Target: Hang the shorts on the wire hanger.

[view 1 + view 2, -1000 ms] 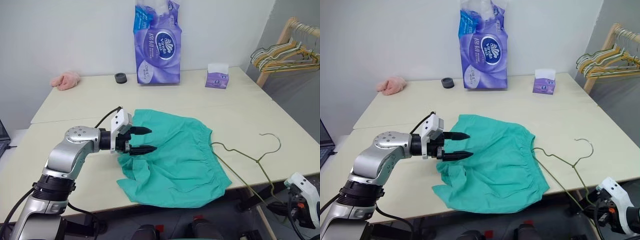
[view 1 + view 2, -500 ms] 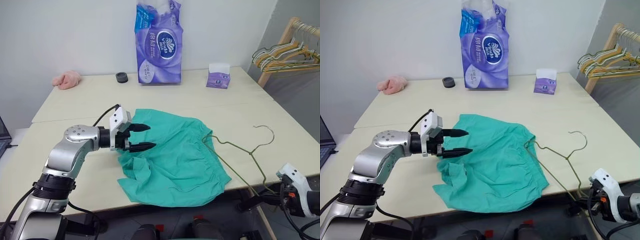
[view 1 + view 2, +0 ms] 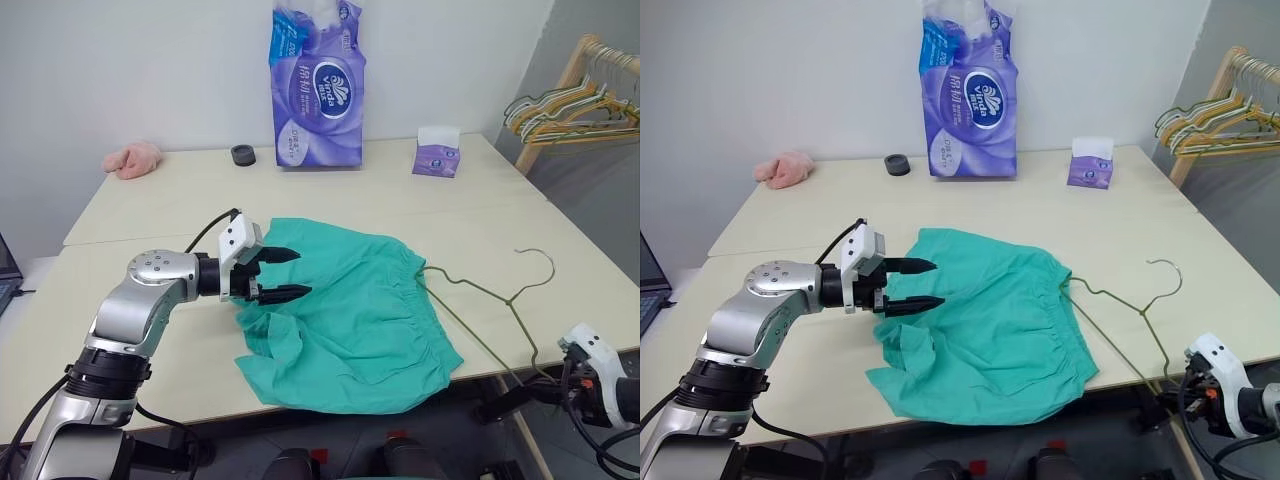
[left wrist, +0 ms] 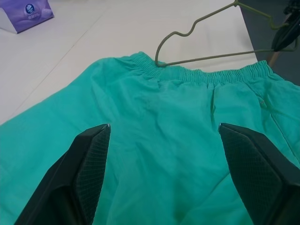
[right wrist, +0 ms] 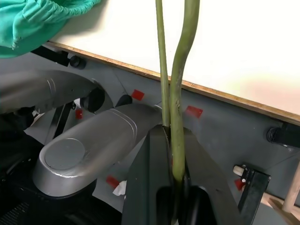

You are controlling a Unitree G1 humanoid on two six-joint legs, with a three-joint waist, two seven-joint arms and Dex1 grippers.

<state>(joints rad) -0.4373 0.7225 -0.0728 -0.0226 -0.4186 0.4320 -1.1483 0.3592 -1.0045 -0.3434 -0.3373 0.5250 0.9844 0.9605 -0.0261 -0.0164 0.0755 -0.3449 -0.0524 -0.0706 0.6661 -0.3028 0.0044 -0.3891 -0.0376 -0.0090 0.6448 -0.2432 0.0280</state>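
- The right gripper, at the 4 o'clock corner below the table edge, is fully closed on the wire hanger, pinching two wires of one corner.
- The left gripper hovers over the 9 o'clock side of the shorts; its fingers stand wide apart and hold nothing.
- The shorts lie flat at the table's front, one leg hanging over the 6 o'clock edge. Their waistband faces 3 o'clock, so the long axis runs from 9 to 3.
- The hanger's far end touches the waistband; its hook curls toward 1 o'clock, and its long axis runs from 10 to 4.
- Risk, in my judgement: the thin wire may twist in so narrow a pinch, or push the cloth instead of entering.
- The overhanging leg could also pull the shorts off the table.
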